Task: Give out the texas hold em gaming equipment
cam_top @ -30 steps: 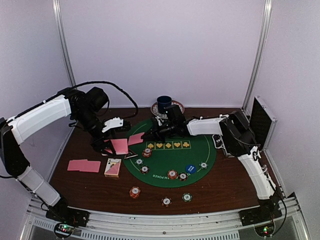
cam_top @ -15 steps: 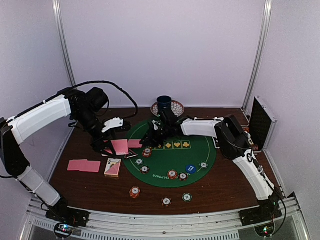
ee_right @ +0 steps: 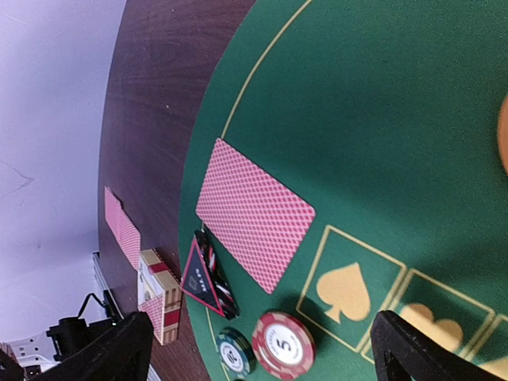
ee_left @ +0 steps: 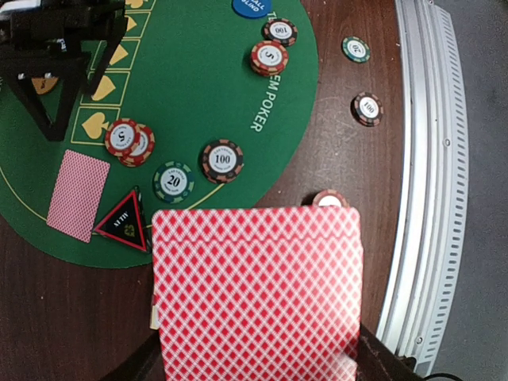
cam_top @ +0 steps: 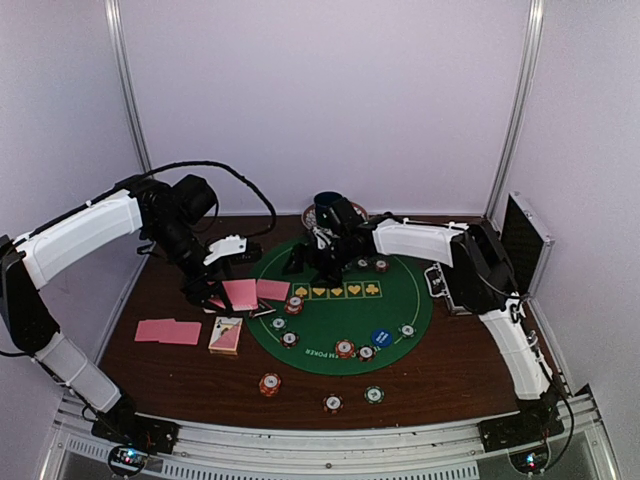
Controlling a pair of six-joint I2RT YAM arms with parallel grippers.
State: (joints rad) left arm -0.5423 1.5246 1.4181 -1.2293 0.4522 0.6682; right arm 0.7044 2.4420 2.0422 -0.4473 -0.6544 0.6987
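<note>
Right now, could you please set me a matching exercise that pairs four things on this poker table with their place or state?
Things:
1. left claw
2. right claw
3. blue marker disc
4. card pack

Places or states:
A. lying on the green mat
B. open, holding nothing, above the mat
C. on the wooden table, off the mat
D. shut on a pink-backed card

Pairs: 1-D, 2-B, 3-A, 4-C
</note>
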